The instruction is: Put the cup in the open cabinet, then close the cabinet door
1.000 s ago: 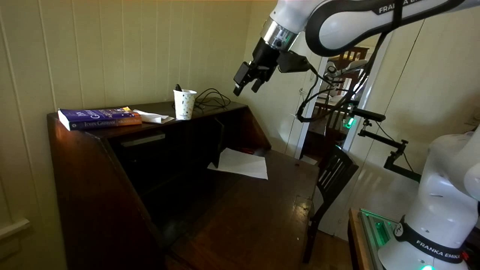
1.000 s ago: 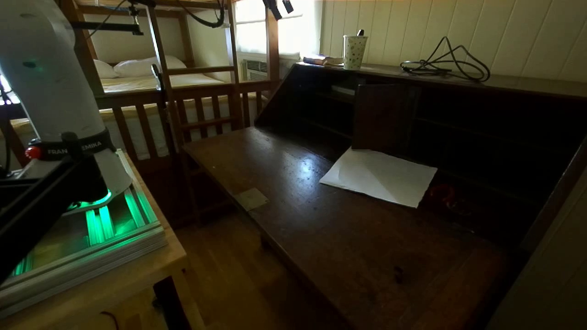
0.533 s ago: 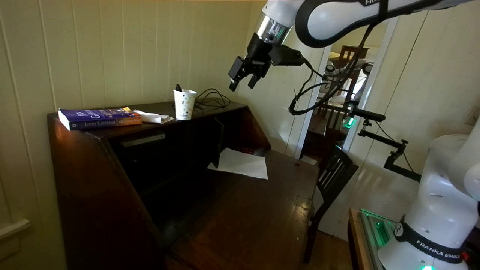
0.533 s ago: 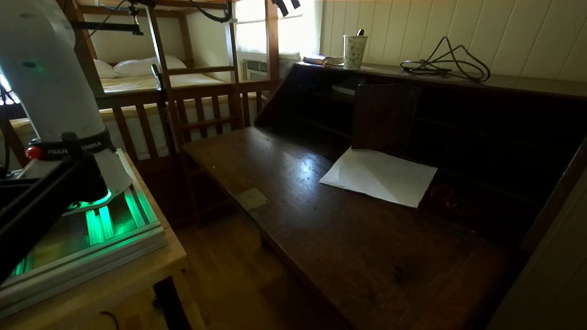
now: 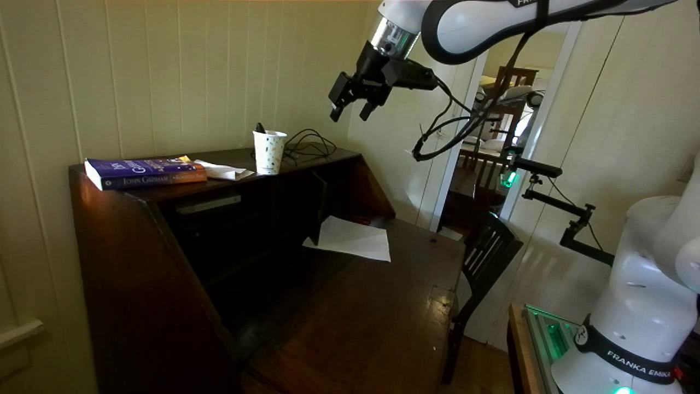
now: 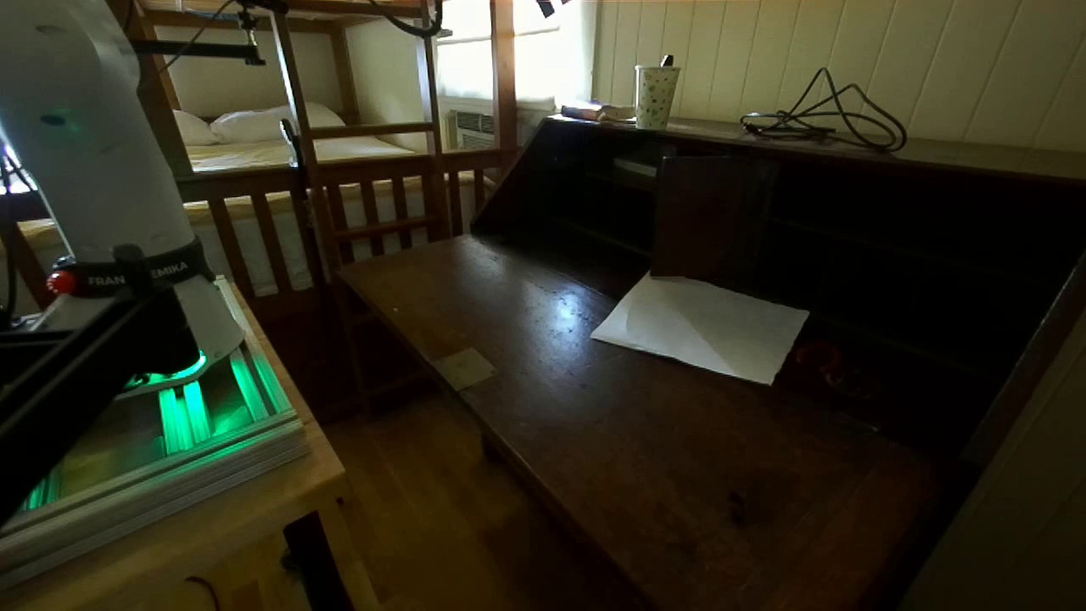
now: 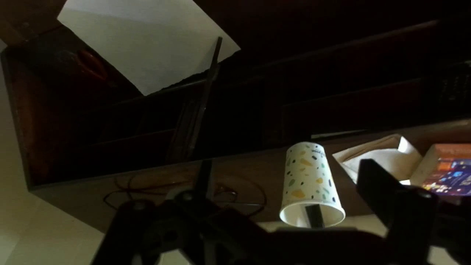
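Note:
The white speckled cup stands upright on the cabinet's flat top, with a dark thin item sticking out. It shows in both exterior views. The dark brown cabinet has a deep dark interior. A small inner door stands open, swung outward; it also shows in the wrist view. My gripper is open and empty, above the cabinet top and apart from the cup. In the wrist view the cup appears between the spread fingers of the gripper, beyond them.
A book and crumpled paper lie beside the cup on the top. A coiled black cable lies on its other side. A white sheet lies under the small door on the desk surface. A chair stands at the desk's far side.
My gripper has moved up and to the left in an exterior view, and to the right and up in the other. It stays open. The cup and the small door have not moved.

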You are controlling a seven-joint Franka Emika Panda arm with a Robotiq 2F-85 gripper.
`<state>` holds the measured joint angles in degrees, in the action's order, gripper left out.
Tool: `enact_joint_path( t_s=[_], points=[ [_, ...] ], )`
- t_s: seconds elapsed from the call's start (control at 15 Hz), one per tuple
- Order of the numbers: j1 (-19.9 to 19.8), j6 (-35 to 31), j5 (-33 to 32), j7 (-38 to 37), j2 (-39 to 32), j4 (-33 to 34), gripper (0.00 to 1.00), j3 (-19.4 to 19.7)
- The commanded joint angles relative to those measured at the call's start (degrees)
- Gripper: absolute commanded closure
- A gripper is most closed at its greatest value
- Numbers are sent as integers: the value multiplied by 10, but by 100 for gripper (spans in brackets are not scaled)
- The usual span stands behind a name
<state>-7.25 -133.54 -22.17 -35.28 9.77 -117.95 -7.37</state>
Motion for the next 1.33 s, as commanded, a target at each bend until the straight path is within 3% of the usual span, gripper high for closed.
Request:
enact_joint_path(
  t_s=[0.0, 0.13, 0.33, 0.4, 0.67, 0.73, 1.0, 1.07, 1.27],
  points=[
    [3, 2, -27, -65, -70, 86, 0, 15],
    [10, 6, -27, -76, -103, 129, 0, 28],
    [27, 19, 2, 16, -146, 183, 0, 47],
    [31, 23, 31, 86, -154, 192, 0, 51],
    [36, 44, 78, 243, -165, 211, 0, 64],
    [44, 18, 61, 181, -158, 187, 0, 69],
    [43, 30, 66, 227, -160, 197, 0, 73],
    [38, 0, 107, 307, -163, 193, 0, 67],
    [31, -1, 170, 437, -181, 212, 0, 64]
  ],
)
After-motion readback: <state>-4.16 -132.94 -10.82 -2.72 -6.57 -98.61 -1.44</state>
